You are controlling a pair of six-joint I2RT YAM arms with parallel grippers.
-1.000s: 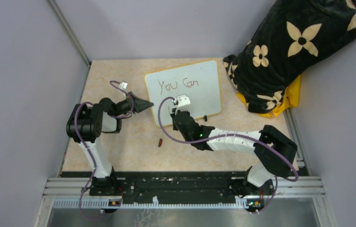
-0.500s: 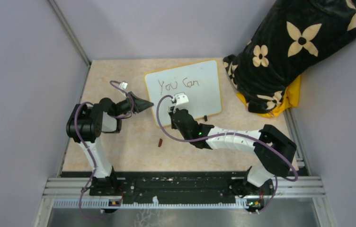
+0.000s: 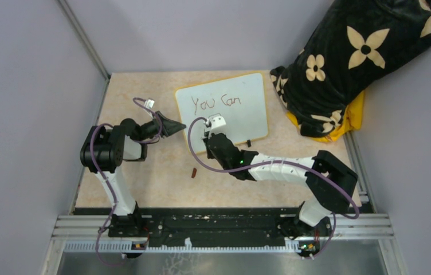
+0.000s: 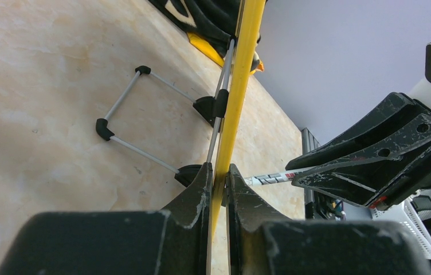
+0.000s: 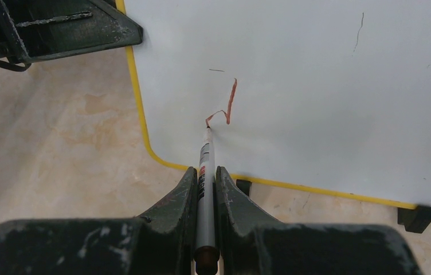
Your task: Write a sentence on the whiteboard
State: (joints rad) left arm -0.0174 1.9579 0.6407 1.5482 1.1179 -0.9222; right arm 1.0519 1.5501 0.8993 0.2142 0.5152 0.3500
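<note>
Clamping the whiteboard (image 4: 237,86) edge in our left claw (image 4: 219,175), we grip a marker (image 5: 206,149) touching it in our right claw (image 5: 204,175).

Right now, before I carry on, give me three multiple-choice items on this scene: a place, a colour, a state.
1. Where is the marker tip? A. on the whiteboard, by its near-left corner. B. on the table. C. on the flowered cloth.
2. What colour is the whiteboard's frame? A. black. B. blue. C. yellow.
3. What is the left gripper doing? A. hanging open. B. shut on the frame. C. holding the marker.
Answers: 1 A, the tip sits at a reddish stroke beside the corner. 2 C, both wrist views show a yellow edge. 3 B, its fingers pinch that edge.
</note>
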